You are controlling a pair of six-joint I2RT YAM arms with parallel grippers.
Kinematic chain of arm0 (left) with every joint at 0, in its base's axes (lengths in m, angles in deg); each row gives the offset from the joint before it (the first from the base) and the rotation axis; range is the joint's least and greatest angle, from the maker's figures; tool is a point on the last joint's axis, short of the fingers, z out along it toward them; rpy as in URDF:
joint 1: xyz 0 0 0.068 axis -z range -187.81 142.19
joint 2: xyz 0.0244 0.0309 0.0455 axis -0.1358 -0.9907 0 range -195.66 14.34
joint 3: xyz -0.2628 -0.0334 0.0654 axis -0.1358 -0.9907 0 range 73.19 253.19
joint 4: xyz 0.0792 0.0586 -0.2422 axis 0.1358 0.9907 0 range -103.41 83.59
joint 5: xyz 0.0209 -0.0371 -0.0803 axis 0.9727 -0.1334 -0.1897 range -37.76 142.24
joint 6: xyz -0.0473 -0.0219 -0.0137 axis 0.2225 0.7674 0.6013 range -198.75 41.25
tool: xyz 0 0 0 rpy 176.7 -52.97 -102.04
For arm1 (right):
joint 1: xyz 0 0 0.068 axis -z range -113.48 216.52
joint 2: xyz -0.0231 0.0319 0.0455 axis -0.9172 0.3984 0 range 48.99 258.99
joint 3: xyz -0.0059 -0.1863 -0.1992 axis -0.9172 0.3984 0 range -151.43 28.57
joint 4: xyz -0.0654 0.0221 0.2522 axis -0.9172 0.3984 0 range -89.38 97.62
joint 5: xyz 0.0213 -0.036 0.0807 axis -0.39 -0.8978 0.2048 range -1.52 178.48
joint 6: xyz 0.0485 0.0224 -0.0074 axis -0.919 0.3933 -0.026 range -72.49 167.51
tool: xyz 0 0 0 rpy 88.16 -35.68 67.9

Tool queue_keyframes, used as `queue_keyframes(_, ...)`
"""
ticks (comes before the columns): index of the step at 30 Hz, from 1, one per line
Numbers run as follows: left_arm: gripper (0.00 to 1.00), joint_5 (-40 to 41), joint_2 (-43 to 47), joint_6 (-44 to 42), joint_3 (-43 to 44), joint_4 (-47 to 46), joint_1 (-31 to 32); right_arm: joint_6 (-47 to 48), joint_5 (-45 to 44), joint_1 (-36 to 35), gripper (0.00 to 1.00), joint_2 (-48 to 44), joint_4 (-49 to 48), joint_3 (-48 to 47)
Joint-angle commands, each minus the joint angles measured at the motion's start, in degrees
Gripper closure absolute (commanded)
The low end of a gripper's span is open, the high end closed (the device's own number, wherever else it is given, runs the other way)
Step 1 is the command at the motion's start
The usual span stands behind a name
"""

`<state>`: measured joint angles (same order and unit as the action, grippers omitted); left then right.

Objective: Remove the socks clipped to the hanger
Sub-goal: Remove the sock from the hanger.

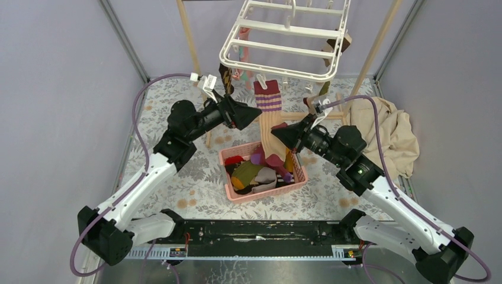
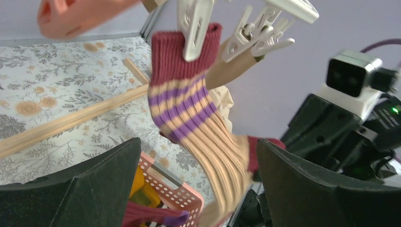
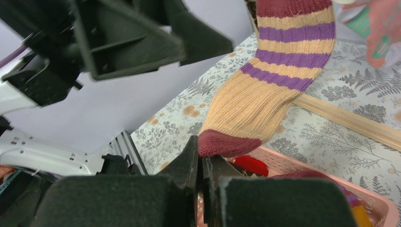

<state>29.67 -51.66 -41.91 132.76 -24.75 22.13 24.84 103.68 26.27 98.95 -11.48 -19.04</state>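
- The striped sock (image 1: 269, 112) hangs by its maroon cuff from a clip (image 2: 194, 28) on the near rim of the hanger (image 1: 266, 68), above the middle of the counter (image 1: 177, 177) and over the far edge of the pink basket (image 1: 225, 171).
- The right fingers (image 3: 184, 165) are clenched on the sock's maroon toe. The left fingers (image 2: 94, 189) are released and spread wide, one on each side of the sock below the cuff, touching nothing.
- If the right arm pulls hard while the clip is shut, the knit may stretch, or the toe may slip out of the narrow pinch.
- The hanger hangs from a hook, so a sideways tug would probably swing or tilt the whole rack. The clip could then move away from the left fingers, and neighbouring socks could shake.
- If the left fingers close too low, they would grab fabric and not the clip, leaving it latched.
- The two arms are close together around the sock, so a careless move could knock one into the other.
- A sock that comes free suddenly could drop beside the basket and land on the counter.
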Motion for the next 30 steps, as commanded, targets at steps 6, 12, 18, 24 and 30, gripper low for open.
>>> queue_keyframes(6, 0.01, -0.1, 7.6, 3.5, -13.0, -6.3, 1.9, -5.6, -7.2, -0.3, 1.0, 3.0, -8.8, -1.4)
queue_keyframes(12, 0.01, 2.1, 4.2, 3.2, -15.6, -11.3, 8.9, -8.4, -8.8, -0.3, 1.0, 3.5, -12.8, -0.4)
queue_keyframes(18, 0.01, 2.1, 1.9, 3.8, -16.0, -16.3, 10.3, -11.3, -7.4, -0.3, 1.0, 4.2, -13.6, -0.9)
queue_keyframes(24, 0.24, 1.3, 1.4, 3.3, -15.3, -19.4, 10.9, -13.0, -6.3, -0.3, 1.0, 4.2, -14.4, 0.0)
queue_keyframes(30, 0.86, 1.2, 2.9, 1.6, -12.8, -13.9, 10.9, -12.8, -5.6, -0.3, 1.0, 3.8, -13.4, 0.2)
